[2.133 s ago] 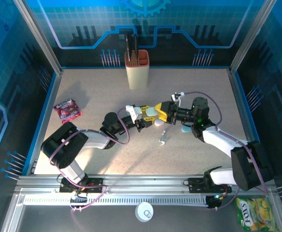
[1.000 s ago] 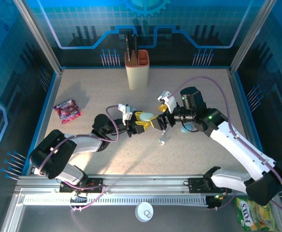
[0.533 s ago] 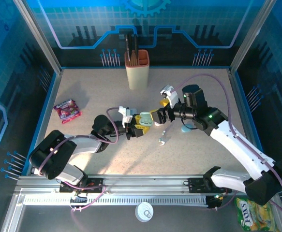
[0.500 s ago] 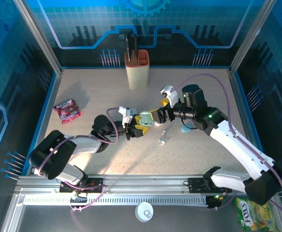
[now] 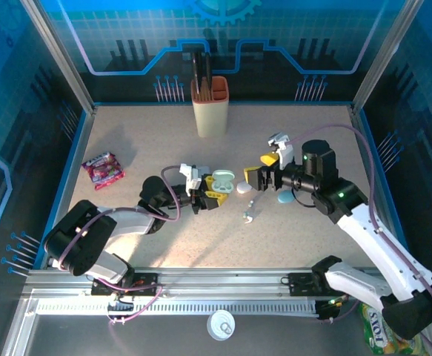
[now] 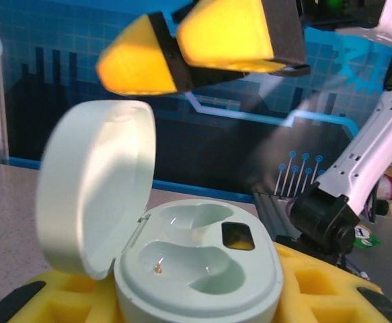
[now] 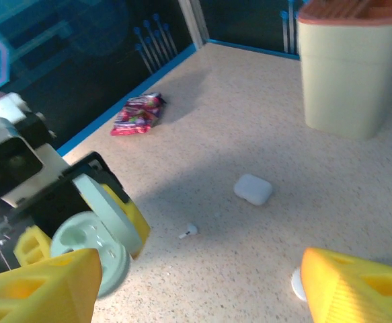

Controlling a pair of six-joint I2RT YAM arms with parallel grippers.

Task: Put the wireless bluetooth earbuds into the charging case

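Mint-green clamshell charging case open, wells empty; insertion not begun.
Left gripper pinches it, frame centre; right gripper spread, empty; tiny whitish earbud loose on tabletop below.

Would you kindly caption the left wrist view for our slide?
Open mint charging case, wells empty, clamped in the left gripper.

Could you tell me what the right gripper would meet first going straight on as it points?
Probably the small white case, lying centred ahead of the right gripper. The open mint case sits off to one side of that line, though depth is unclear.
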